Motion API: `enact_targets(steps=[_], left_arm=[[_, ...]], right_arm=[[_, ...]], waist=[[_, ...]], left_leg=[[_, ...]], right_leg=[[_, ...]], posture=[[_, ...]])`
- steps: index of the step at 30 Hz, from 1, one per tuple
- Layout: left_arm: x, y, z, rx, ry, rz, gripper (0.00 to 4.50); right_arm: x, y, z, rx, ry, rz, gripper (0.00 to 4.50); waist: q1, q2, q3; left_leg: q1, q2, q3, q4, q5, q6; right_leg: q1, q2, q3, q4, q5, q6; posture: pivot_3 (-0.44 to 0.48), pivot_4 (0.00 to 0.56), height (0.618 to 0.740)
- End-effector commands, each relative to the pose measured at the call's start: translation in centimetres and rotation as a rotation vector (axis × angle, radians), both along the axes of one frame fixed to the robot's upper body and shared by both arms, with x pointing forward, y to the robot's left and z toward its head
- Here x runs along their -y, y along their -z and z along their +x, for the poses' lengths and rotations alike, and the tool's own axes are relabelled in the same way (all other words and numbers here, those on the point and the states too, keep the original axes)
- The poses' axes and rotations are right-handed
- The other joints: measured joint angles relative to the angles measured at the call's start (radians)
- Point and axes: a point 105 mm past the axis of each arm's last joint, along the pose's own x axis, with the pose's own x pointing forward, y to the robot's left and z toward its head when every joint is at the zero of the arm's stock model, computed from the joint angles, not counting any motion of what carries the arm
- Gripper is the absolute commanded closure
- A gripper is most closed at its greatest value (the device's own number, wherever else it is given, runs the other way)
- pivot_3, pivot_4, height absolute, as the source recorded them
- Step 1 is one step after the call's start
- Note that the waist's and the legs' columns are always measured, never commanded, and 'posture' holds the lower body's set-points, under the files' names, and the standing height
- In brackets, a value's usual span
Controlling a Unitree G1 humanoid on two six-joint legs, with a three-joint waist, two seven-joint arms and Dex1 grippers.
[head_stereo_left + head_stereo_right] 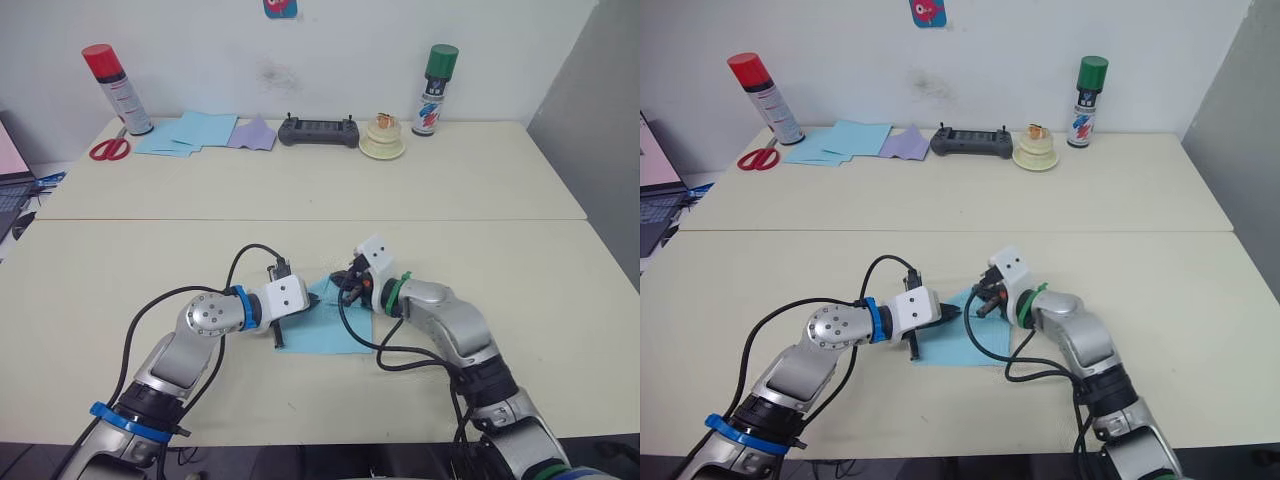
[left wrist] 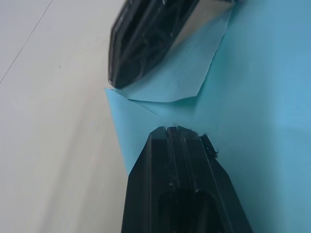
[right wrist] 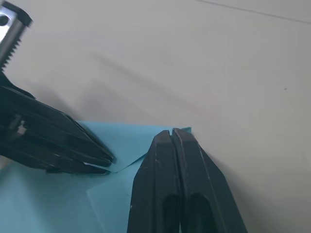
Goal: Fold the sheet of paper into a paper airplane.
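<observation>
Your sheet of paper (image 1: 330,325) lies flat on the bench (image 1: 300,240) toward its near edge, midway between the left and right edges, well apart from everything at the far edge. One corner flap (image 2: 170,80) at the sheet's far side is turned over onto the sheet, with a crease running out to a point; I judge this an early corner fold, the airplane shape not yet formed.

Your left gripper (image 1: 312,303) reaches in from the sheet's left side, fingers level and low over the paper. Its fingers (image 2: 146,43) are closed together, the joined tips low on the paper at the fold, grasping nothing; this placement appears meant to pin the flap down while the crease is set.

Your right gripper (image 3: 173,138) comes in from the right, forearm angled inward across the bench, wrist bent down. Its fingers are pressed together with nothing between them, tips bearing on the sheet's far corner, apparently to flatten the fold.

The pile of flat blue sheets (image 1: 190,132) and the scissors (image 1: 108,149) sit untouched at the far left corner.
</observation>
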Motion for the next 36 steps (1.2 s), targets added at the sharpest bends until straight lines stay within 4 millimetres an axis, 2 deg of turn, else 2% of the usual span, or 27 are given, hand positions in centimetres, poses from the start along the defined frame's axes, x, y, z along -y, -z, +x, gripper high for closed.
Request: enact_targets(steps=[1,14,18,22,36], left_arm=[[0.1,0.3,-0.7,-0.01,0.032,0.016,4.47],[0.3,0.4,-0.7,-0.018,0.047,0.023,4.47],[0.2,0.4,-0.7,-0.019,0.046,0.024,4.47],[0.2,0.4,-0.7,-0.02,0.044,0.023,4.47],[0.4,0.8,-1.1,-0.018,0.077,0.047,4.47]], right_arm=[[-0.1,-1.6,-0.1,0.033,-0.004,0.043,4.5],[-1.6,-0.1,0.3,0.014,0.012,0.02,4.5],[-1.0,1.5,0.6,-0.006,0.038,-0.041,4.5],[-0.5,2.2,0.9,-0.012,0.067,-0.065,4.5],[0.3,3.2,0.8,-0.037,0.092,-0.091,4.5]], waist=[[0.0,0.0,0.0],[0.0,0.0,0.0],[0.0,0.0,0.0],[0.0,0.0,0.0],[0.0,0.0,0.0]], left_leg=[[0.0,0.0,0.0,0.0,0.0,0.0],[0.0,0.0,0.0,0.0,0.0,0.0],[0.0,0.0,0.0,0.0,0.0,0.0],[0.0,0.0,0.0,0.0,0.0,0.0],[0.0,0.0,0.0,0.0,0.0,0.0]], right_leg=[[0.0,0.0,0.0,0.0,0.0,0.0],[0.0,0.0,0.0,0.0,0.0,0.0],[0.0,0.0,0.0,0.0,0.0,0.0],[0.0,0.0,0.0,0.0,0.0,0.0],[0.0,0.0,0.0,0.0,0.0,0.0]], posture=[[0.0,0.15,0.74],[0.0,0.15,0.74],[0.0,0.15,0.74],[0.0,0.15,0.74],[0.0,0.15,0.74]])
